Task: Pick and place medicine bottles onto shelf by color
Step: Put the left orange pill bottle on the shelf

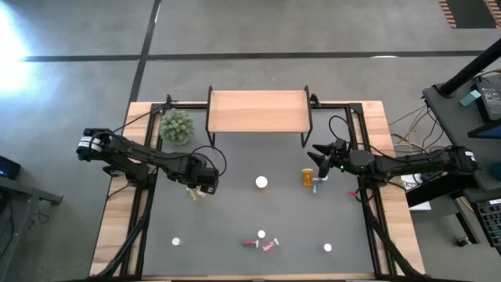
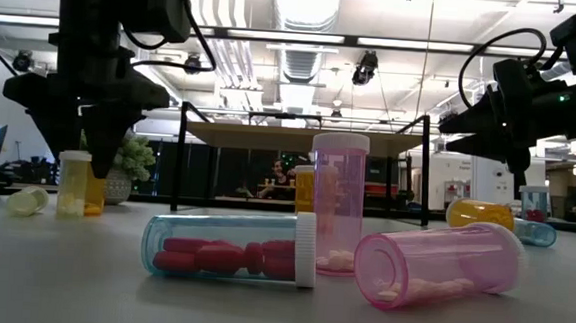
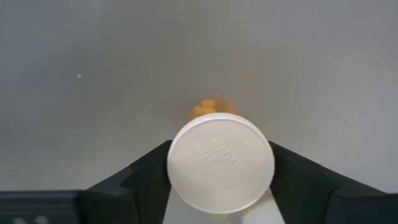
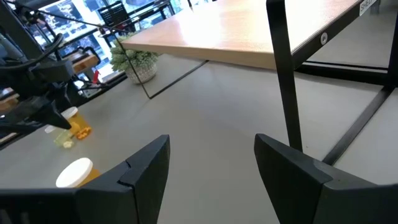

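A yellow medicine bottle [image 2: 73, 183] with a white cap stands upright at the table's left. My left gripper [image 3: 221, 163] points down, shut on an orange bottle [image 2: 95, 198] that stands close behind the yellow one, and a pale one [image 2: 27, 201] lies beside it. The shelf [image 1: 257, 111], a light-wood board on black legs, stands bare at the far edge. My right gripper [image 4: 211, 155] waits open, level, at the table's right [image 1: 319, 153], near a lying orange bottle [image 1: 307, 177]. My left gripper pinches the orange bottle's white cap between its two fingers, at two opposite sides of the cap's rim [image 3: 177, 171]. The fingers [image 3: 292, 180] come from above, pointing down. The bottle stands upright with its base [image 2: 70, 213] on the table.
A green plant [image 1: 176, 125] stands left of the shelf. A white-capped orange bottle [image 1: 261, 182] stands mid-table. Near the front edge lie a clear bottle of red pills [image 2: 233, 246] and a pink bottle [image 2: 437, 271]; another pink one [image 2: 338, 200] stands upright. Single white-capped bottles stand front left [image 1: 176, 242] and front right [image 1: 327, 247].
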